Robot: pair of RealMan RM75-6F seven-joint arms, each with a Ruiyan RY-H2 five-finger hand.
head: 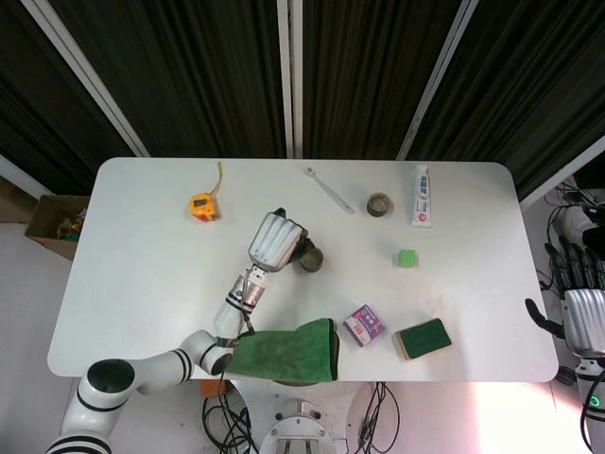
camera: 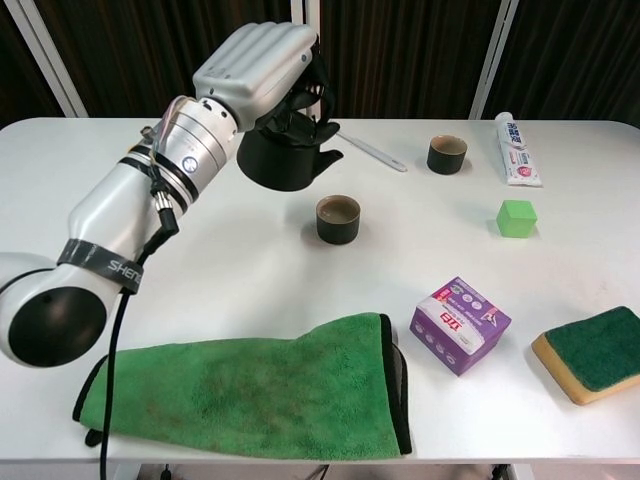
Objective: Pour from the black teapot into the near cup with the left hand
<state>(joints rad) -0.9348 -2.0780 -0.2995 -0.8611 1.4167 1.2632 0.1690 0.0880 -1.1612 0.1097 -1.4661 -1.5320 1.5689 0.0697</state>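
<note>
- Your left hand (camera: pixel 255 65): fingers grasping the black teapot (camera: pixel 285 157), held above the desk (camera: pixel 250 260), beside the near cup (camera: pixel 338 219).
- Your right hand (head: pixel 583 317): off the desk's right edge; its fingers are open.

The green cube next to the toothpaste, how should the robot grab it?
Pinch the green cube across two opposite flat sides, coming straight down from above. It sits flat and alone on the table, with bare space all round, so fingers probably fit either side. The right hand, off the table's right edge, is free, while the left hand is holding the black teapot.
</note>
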